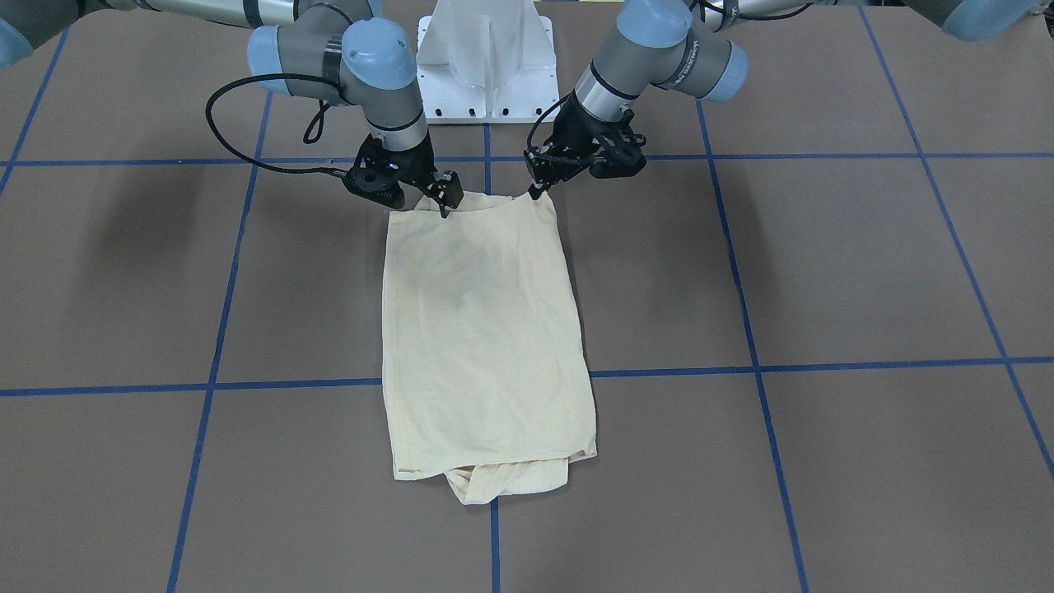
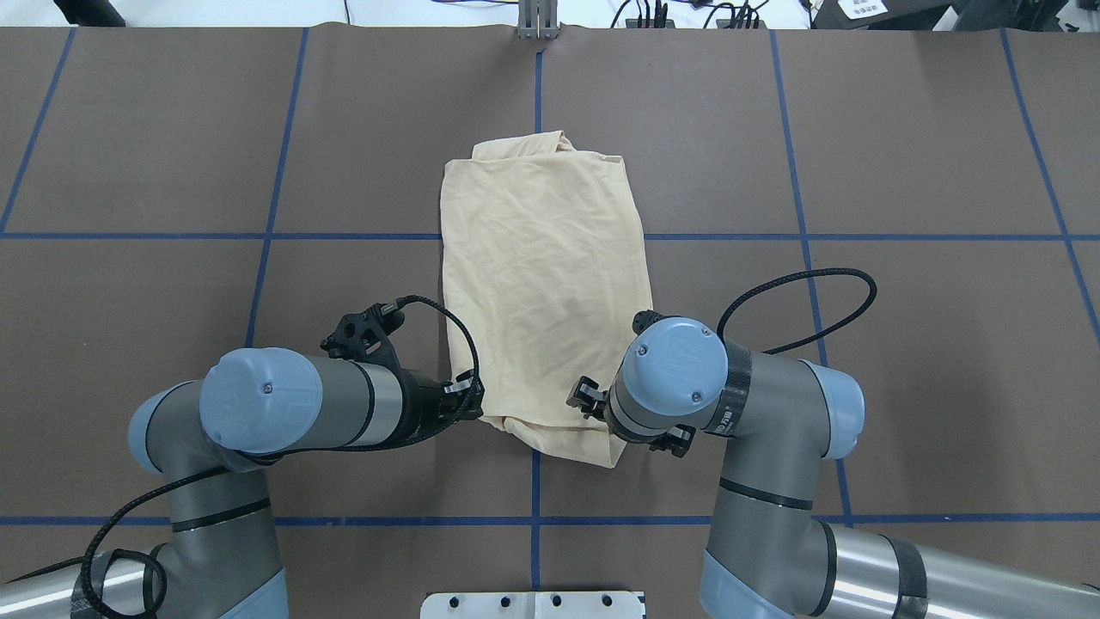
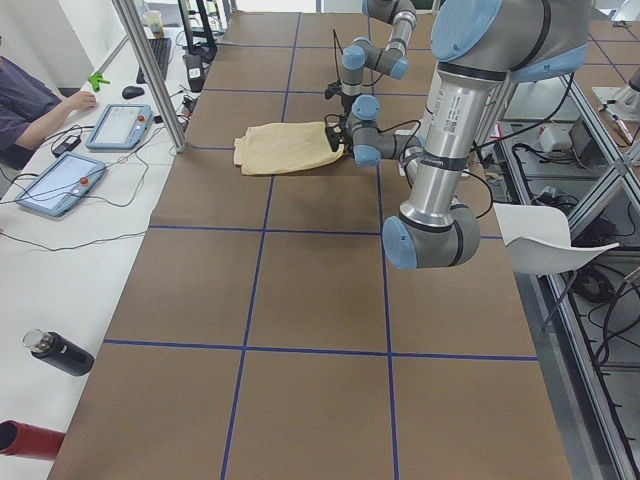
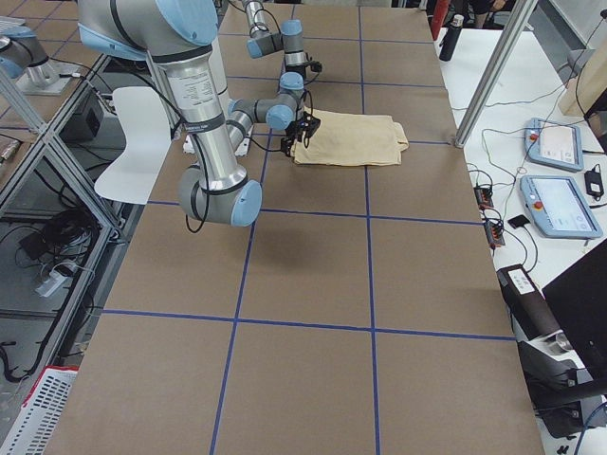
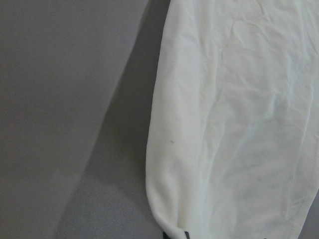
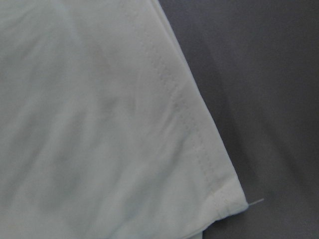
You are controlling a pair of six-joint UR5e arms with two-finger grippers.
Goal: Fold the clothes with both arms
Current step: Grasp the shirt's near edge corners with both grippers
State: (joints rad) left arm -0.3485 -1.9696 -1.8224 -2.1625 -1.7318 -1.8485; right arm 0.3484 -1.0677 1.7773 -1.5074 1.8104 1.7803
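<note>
Brown blue-lined table (image 2: 902,344) carries one folded cream shirt (image 2: 541,284).

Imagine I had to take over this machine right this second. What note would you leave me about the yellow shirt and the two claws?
Left gripper: looks shut on the shirt, at one corner of its robot-side end.
Right gripper: looks open over the other corner of that end.
Shirt: lies in the middle of the table as a long narrow rectangle, plain side up. A loose bunch pokes out at the far end.
Done: sides and sleeves appear folded in.
Left: probably carry the held end over to the far end to halve the shirt, then tidy the bunch.
</note>
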